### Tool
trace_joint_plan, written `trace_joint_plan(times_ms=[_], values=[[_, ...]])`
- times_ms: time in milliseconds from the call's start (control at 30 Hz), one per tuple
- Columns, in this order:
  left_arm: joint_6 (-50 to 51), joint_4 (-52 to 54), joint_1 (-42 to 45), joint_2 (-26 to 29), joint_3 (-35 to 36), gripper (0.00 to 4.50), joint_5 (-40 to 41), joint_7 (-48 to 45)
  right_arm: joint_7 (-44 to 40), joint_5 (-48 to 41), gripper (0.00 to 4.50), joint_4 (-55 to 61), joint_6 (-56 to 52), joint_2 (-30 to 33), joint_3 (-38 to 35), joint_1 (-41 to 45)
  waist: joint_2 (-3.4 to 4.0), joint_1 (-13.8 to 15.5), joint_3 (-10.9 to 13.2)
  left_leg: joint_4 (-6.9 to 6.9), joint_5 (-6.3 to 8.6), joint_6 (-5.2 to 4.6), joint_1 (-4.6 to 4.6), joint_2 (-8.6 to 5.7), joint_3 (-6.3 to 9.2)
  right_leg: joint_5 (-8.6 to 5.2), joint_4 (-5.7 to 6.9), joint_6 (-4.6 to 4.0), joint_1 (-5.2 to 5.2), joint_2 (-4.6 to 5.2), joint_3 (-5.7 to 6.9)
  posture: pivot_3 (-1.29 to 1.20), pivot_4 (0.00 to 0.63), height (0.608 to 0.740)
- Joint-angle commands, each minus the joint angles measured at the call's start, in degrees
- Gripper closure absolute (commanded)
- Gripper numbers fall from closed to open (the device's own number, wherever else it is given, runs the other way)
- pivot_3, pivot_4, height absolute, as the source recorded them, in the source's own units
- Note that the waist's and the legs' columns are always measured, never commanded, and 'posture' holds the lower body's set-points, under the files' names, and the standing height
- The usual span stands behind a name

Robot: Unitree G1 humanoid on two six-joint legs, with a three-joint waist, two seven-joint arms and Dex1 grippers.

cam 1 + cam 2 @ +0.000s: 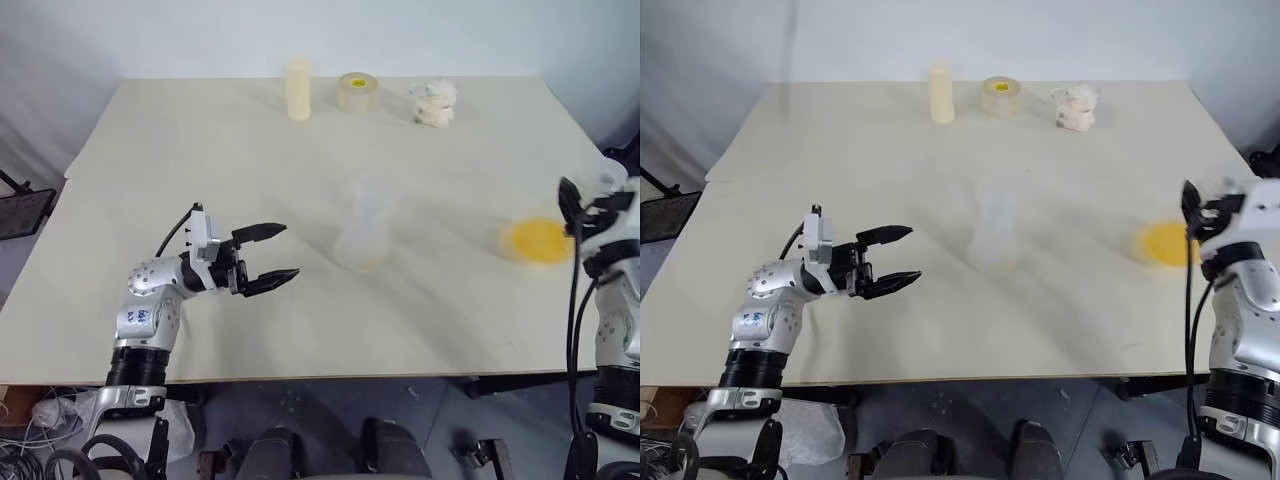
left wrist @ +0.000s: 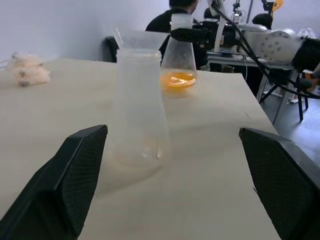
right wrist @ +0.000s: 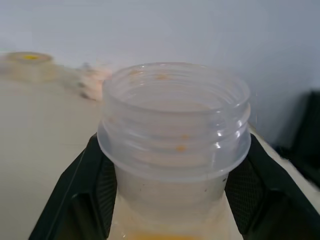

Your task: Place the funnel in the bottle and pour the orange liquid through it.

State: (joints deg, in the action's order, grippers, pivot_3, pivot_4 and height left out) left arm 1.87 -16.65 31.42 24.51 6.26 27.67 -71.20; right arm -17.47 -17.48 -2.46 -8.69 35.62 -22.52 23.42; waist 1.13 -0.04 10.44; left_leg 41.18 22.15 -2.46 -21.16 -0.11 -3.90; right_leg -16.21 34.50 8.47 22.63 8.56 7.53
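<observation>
Funnel [image 2: 140, 39] seated in bottle [image 2: 137, 107], ahead of spread left gripper [image 1: 272, 255]

Bottle [image 1: 362, 232] translucent whitish; liquid [image 1: 539, 240] bright orange; table [image 1: 250, 180] pale beige.

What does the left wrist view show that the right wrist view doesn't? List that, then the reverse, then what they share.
Left wrist view: the bottle standing on the table with the funnel at its mouth, the orange liquid pooled in a flask, the right gripper at that flask's neck, and a person behind.
Right wrist view: the flask's threaded neck close up with orange droplets inside, and a tape roll.
Both: the flask, the table, a crumpled white wad.
</observation>
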Motion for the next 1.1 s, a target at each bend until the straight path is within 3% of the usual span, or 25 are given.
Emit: trace_joint_plan(times_ms=[33, 200, 533, 800, 1100], values=[[-3.17, -4.22, 3.15, -0.26, 0.67, 0.00, 0.36, -2.19, 1.78, 4.55, 2.05, 9.85, -3.42, 2.16, 4.38, 2.80, 0.00, -0.06, 0.00, -0.01, 0.00, 0.00, 0.00, -0.01, 0.00, 0.00, 0.00, 0.00, 0.01, 0.00, 0.01, 0.00, 0.150, 0.740], [-4.85, -10.09, 6.68, -0.40, 0.13, 0.00, 0.23, -6.08, 1.32, 12.83, 2.05, 14.25, -4.78, 2.42, 13.78, 8.20, 0.00, -0.07, 0.00, -0.05, 0.00, 0.00, -0.02, -0.09, 0.01, 0.00, 0.00, 0.00, 0.03, 0.01, 0.03, 0.00, 0.150, 0.740], [-6.57, -14.05, 9.53, -0.96, 0.39, 0.00, -0.01, -8.06, -3.68, 37.00, 2.05, 13.13, 3.43, 9.18, 31.29, 15.05, -0.01, -0.15, 0.01, -0.12, 0.00, 0.00, -0.11, -0.11, 0.04, 0.00, 0.00, 0.00, 0.12, 0.02, 0.07, 0.00, 0.150, 0.740], [-5.86, -12.24, 8.93, -1.23, 0.05, 0.00, 0.24, -8.18, -1.58, 48.38, 2.05, 9.59, 11.80, 8.62, 35.01, 18.88, -0.03, -0.14, 0.01, -0.09, 0.00, 0.00, -0.11, -0.09, 0.05, 0.00, -0.01, 0.00, 0.12, 0.02, 0.07, 0.00, 0.150, 0.740], [-5.40, -11.30, 8.85, -1.51, 0.01, 0.00, 0.20, -7.76, -1.47, 53.94, 2.05, 7.78, 17.49, 7.95, 35.27, 19.96, -0.03, -0.22, 0.01, -0.10, 0.00, 0.00, -0.13, -0.08, 0.06, 0.00, -0.01, 0.00, 0.13, 0.02, 0.09, 0.00, 0.150, 0.740]])
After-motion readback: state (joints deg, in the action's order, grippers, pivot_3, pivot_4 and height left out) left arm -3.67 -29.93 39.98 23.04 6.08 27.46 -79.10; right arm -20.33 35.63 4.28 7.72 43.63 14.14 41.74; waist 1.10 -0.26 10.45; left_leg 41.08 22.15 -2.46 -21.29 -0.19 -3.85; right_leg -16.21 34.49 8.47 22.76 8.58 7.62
